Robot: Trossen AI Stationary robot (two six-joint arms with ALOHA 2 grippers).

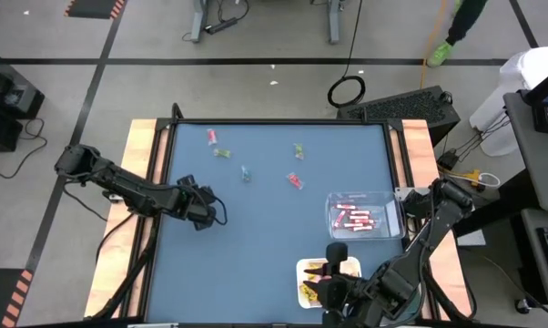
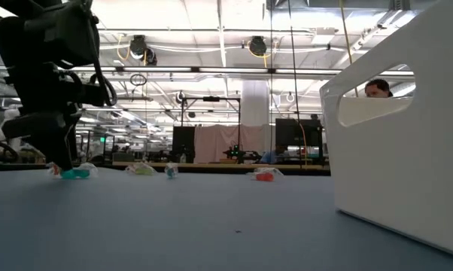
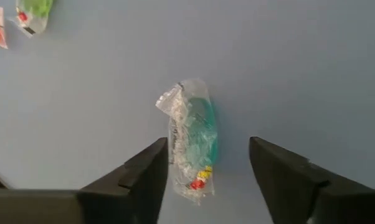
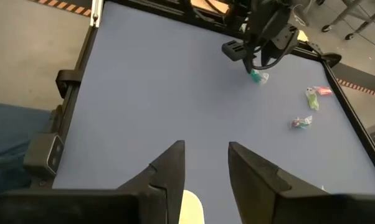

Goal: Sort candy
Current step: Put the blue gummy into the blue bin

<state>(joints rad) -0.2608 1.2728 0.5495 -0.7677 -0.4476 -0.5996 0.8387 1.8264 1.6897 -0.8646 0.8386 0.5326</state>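
A teal candy in a clear wrapper [image 3: 195, 144] lies flat on the blue table top, between the fingers of my left gripper [image 3: 207, 171]. That gripper is open, points steeply down and stands at the table's left [image 1: 201, 215]. The low view shows this candy [image 2: 76, 173] beside the gripper [image 2: 57, 162]. Farther back lie loose candies: pink [image 1: 212, 137], green [image 1: 222, 153], teal [image 1: 246, 173], green [image 1: 298, 150] and red [image 1: 295, 180]. My right gripper [image 4: 206, 168] is open and holds nothing. It hangs above the white tray [image 1: 303, 266] at the near right. My left gripper has one finger [image 3: 151, 167] right at the long edge of the teal candy's wrapper [image 3: 171, 155]. I cannot tell whether it touches. The other finger [image 3: 275, 168] stands clear of the candy.
The white tray holds yellow candies [image 1: 312, 290], and its wall fills the low view's right [image 2: 399, 135]. A clear tray [image 1: 388, 202] holding red candies [image 1: 356, 219] stands at the right. Wooden rails [image 1: 139, 182] border the table. The middle of the table top is bare.
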